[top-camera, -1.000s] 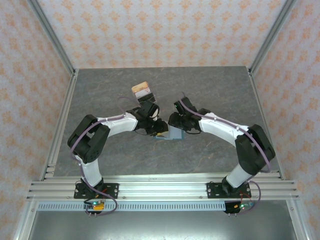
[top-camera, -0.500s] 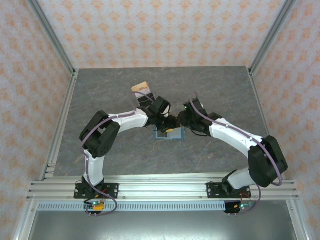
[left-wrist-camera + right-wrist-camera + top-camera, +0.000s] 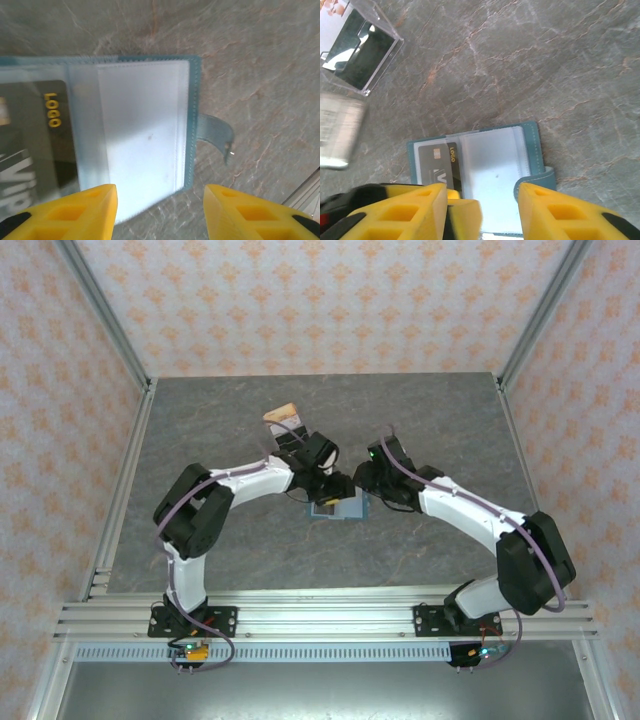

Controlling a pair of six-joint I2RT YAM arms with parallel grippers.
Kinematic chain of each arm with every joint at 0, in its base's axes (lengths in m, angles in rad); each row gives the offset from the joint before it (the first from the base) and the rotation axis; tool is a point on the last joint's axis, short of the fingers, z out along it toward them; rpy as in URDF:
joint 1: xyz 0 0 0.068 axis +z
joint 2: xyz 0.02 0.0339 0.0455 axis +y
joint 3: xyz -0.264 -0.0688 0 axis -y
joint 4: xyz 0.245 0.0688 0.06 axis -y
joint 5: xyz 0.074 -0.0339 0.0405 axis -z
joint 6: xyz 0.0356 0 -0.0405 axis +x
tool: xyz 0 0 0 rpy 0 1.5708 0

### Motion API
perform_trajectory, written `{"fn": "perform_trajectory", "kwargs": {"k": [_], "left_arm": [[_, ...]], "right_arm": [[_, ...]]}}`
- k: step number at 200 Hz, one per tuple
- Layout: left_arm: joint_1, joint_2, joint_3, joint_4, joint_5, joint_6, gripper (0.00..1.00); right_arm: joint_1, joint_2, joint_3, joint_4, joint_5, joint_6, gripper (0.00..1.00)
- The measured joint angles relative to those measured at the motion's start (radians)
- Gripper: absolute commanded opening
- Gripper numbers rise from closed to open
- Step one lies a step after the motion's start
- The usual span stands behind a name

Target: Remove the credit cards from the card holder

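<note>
Top view: the card holder [image 3: 340,510] lies open at frame centre on the grey table [image 3: 200,420], half covered by the left gripper [image 3: 332,490] and the right gripper [image 3: 360,488].

Left wrist: jaws apart over the holder's lower right corner. A dark credit card [image 3: 35,135] (yellow "LOGO") sits sleeved, cut off at the left edge.

Right wrist: jaws apart, with a blurred yellow shape between them hiding the holder's bottom edge.

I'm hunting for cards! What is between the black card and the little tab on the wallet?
A clear, empty-looking pocket of the wallet sits between the black card and the tab, in the left wrist view.
</note>
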Motion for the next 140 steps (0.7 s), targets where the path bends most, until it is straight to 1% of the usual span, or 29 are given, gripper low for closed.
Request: {"fn": "perform_trajectory", "kwargs": {"k": [36, 62, 86, 107, 121, 140], "left_arm": [[0.077, -0.128, -0.002, -0.105, -0.086, 0.039, 0.48], [0.120, -0.156, -0.016, -0.142, -0.139, 0.043, 0.44], [0.119, -0.153, -0.044, -0.150, -0.153, 0.037, 0.38], [0.113, -0.133, -0.048, -0.149, -0.152, 0.034, 0.32], [0.106, -0.106, -0.047, -0.146, -0.150, 0.033, 0.28], [0.092, -0.053, -0.036, -0.146, -0.150, 0.028, 0.24]], "right_arm": [[0.000, 0.077, 0.031, 0.031, -0.106, -0.008, 0.37], [0.000, 0.163, 0.053, 0.071, -0.196, 0.005, 0.30], [0.000, 0.235, 0.063, 0.097, -0.248, 0.026, 0.25], [0.002, 0.282, 0.077, 0.097, -0.267, 0.039, 0.21], [0.005, 0.305, 0.089, 0.097, -0.277, 0.047, 0.18], [0.011, 0.328, 0.105, 0.096, -0.286, 0.052, 0.17]]}}
